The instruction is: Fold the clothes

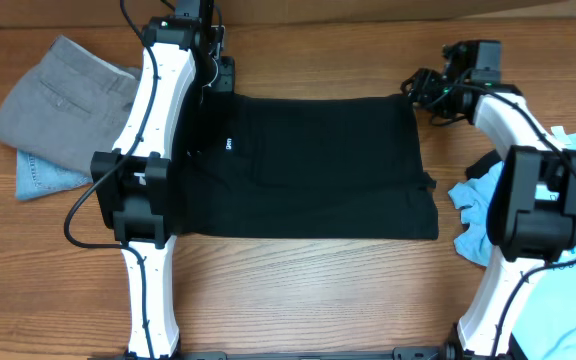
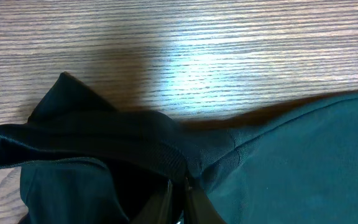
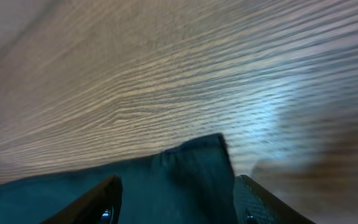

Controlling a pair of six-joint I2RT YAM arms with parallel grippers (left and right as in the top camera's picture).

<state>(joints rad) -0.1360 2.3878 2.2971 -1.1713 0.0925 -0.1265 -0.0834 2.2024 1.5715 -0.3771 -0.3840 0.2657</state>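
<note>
The black T-shirt (image 1: 318,165) lies spread flat at the centre of the table (image 1: 298,290). The left gripper (image 2: 180,194) is clenched on fabric at the shirt's far-left corner. The right gripper (image 3: 176,198) is released, jaws apart, over the far-right corner.

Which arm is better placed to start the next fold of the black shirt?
Probably left: the left pincer is shut on a corner of the black T-shirt; the right pincer stands open, astride another corner.
</note>
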